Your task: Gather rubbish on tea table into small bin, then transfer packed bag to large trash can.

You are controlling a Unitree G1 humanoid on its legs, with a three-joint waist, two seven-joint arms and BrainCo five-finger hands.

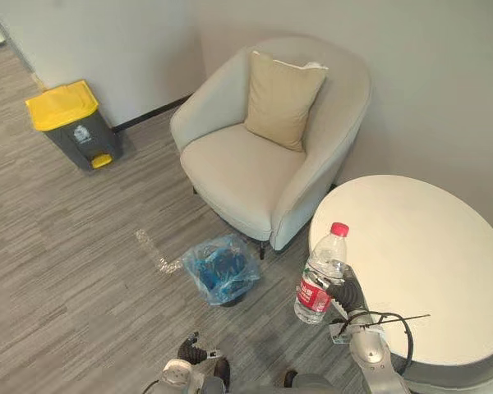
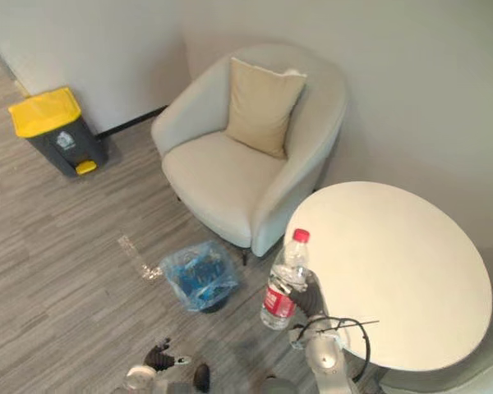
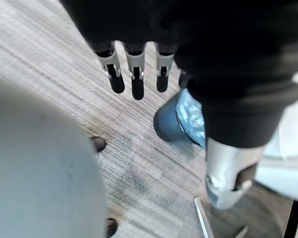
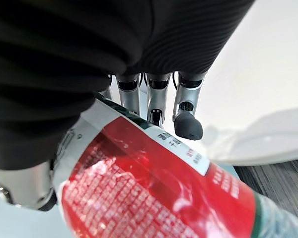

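A sitting-room corner: cream armchair [image 1: 238,176] with cushion [image 1: 281,98] upper centre, round tea table [image 1: 431,263] lower right (wood-look floor [image 1: 66,246]).

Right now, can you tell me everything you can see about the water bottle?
The water bottle is clear plastic with a red cap and a red label round its lower half. It is nearly upright, leaning a little. The right hand holds it at the label, fingers curled round it, by the edge of the round white table, on the side nearest the small bin with its blue bag. I cannot tell if water is inside.
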